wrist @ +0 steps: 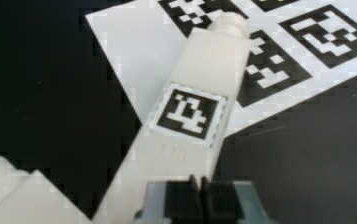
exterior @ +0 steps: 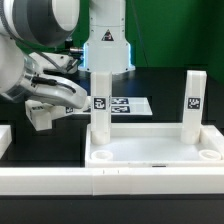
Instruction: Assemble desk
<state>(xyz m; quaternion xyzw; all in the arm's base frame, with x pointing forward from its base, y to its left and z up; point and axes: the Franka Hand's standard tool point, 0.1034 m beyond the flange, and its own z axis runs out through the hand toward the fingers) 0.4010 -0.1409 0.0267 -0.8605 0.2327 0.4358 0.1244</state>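
The desk's white tabletop (exterior: 150, 155) lies rim-up near the front of the table. Two square white legs stand upright in its corners, one toward the exterior view's left (exterior: 100, 110) and one toward its right (exterior: 195, 100). Each bears a black-and-white tag. My gripper (exterior: 80, 100) comes in tilted from the exterior view's left, level with the left leg's tag. In the wrist view another leg runs away from my gripper (wrist: 198, 195). The jaws are pressed together with nothing between them. Whether the fingertips touch the leg is hidden.
The marker board (exterior: 128, 105) (wrist: 299, 40) lies flat behind the left leg. The robot's white base (exterior: 108, 45) stands at the back. A long white rail (exterior: 60, 182) runs along the front, and another white piece (exterior: 4, 138) sits at the exterior view's left edge.
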